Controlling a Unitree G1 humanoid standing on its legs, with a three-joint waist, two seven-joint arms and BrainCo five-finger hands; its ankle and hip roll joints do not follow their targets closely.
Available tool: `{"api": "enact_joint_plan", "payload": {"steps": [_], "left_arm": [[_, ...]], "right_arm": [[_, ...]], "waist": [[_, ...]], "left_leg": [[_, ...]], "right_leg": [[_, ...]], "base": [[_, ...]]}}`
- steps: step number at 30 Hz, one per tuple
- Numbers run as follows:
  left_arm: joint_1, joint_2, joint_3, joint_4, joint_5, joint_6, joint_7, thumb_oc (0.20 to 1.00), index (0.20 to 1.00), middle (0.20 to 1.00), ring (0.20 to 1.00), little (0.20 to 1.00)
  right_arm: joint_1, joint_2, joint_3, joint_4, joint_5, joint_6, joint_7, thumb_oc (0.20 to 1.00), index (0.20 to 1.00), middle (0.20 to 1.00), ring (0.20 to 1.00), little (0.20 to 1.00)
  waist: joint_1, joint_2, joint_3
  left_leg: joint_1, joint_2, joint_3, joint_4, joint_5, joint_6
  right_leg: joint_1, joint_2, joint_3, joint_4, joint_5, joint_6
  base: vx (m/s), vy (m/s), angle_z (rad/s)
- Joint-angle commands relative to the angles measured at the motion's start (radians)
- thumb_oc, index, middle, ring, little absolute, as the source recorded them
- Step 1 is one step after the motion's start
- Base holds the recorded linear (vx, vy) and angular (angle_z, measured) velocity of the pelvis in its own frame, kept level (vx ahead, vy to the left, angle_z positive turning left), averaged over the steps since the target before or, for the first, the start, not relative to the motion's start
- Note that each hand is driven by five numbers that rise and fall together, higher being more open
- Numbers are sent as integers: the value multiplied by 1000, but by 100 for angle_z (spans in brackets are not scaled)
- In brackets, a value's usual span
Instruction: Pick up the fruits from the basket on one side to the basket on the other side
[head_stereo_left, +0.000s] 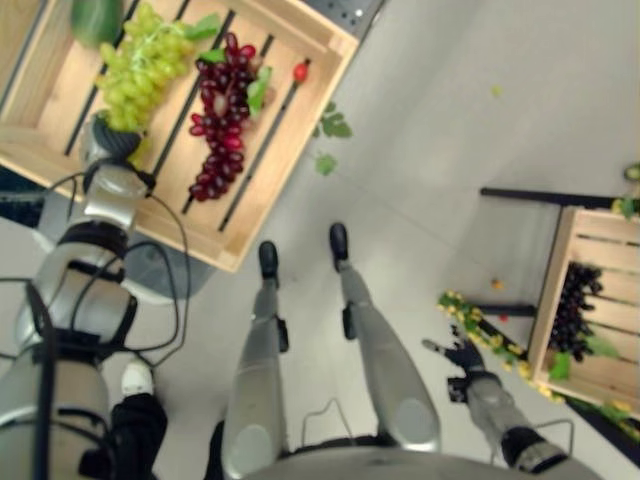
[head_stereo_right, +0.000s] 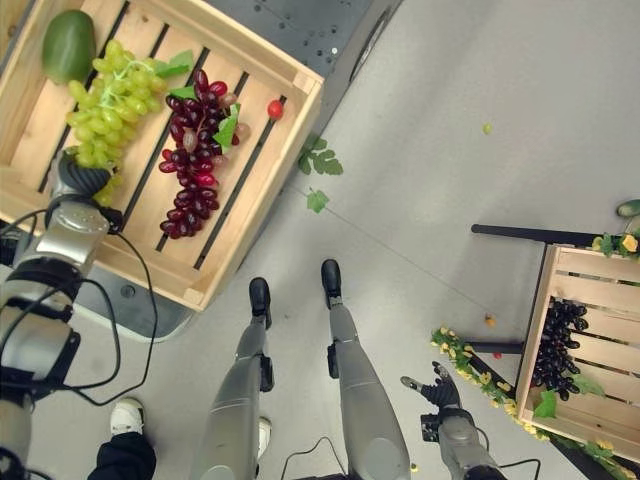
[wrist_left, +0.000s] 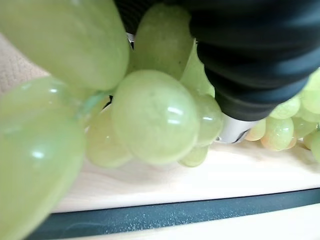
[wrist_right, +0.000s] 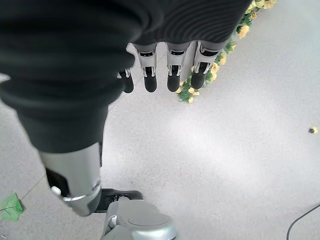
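Note:
A large wooden crate (head_stereo_left: 290, 190) at the upper left holds a green grape bunch (head_stereo_left: 140, 65), a red grape bunch (head_stereo_left: 222, 115), a small red fruit (head_stereo_left: 300, 72) and a round green fruit (head_stereo_right: 68, 45). My left hand (head_stereo_left: 112, 140) reaches into this crate and presses against the near end of the green grapes (wrist_left: 155, 115), which crowd the left wrist view. A smaller wooden crate (head_stereo_left: 605, 375) at the right holds dark grapes (head_stereo_left: 572, 305). My right hand (head_stereo_left: 462, 355) hangs open over the floor, left of that crate, with its fingers (wrist_right: 150, 70) straight and empty.
Loose green leaves (head_stereo_left: 330, 125) lie on the floor by the large crate's corner. A yellow flower garland (head_stereo_left: 480, 330) trails beside the small crate, which rests on a black frame (head_stereo_left: 540, 197). A person's white shoe (head_stereo_left: 135, 380) stands at the lower left.

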Motion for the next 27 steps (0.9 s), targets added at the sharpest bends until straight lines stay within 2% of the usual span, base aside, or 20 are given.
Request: {"api": "enact_joint_plan", "payload": {"steps": [1, 7, 14, 18, 27], "left_arm": [[-9, 2, 37, 7, 4, -17, -3, 200, 200, 200, 200, 200], [34, -14, 66, -39, -47, -41, -19, 200, 200, 200, 200, 200], [127, -38, 113, -206, -167, -101, -50, 200, 200, 200, 200, 200], [239, -40, 150, -405, -262, -156, -59, 200, 200, 200, 200, 200], [515, -52, 248, -772, -362, -227, -92, 200, 200, 200, 200, 200]], "right_arm": [[69, -57, 21, -35, 18, -18, -21, 1000, 1000, 1000, 1000, 1000], [67, -55, 19, -36, 6, -12, -22, 1000, 1000, 1000, 1000, 1000], [60, -47, 16, -28, -9, 0, -15, 1000, 1000, 1000, 1000, 1000], [64, -43, 0, -33, -19, 6, -10, 1000, 1000, 1000, 1000, 1000], [73, -32, -40, -54, -28, 12, 2, 1000, 1000, 1000, 1000, 1000]], "waist": [[0, -25, -4], [10, -25, -4], [21, -18, -4], [36, -9, -4], [67, 10, -33]], "left_leg": [[-70, -51, -55, 18, 15, 30], [-38, -48, -58, 7, 9, 30], [-10, -53, -64, 0, 11, 30], [20, -52, -71, -10, 12, 31], [66, -61, -85, -23, 7, 35]], "right_leg": [[-38, -18, -21, 58, -54, 116], [-11, -15, -25, 59, -62, 115], [18, -16, -30, 57, -64, 114], [51, -20, -37, 51, -68, 113], [101, -25, -52, 44, -81, 111]], "base": [[0, 0, 0], [0, 0, 0], [0, 0, 0], [0, 0, 0], [9, -2, 3]]}}
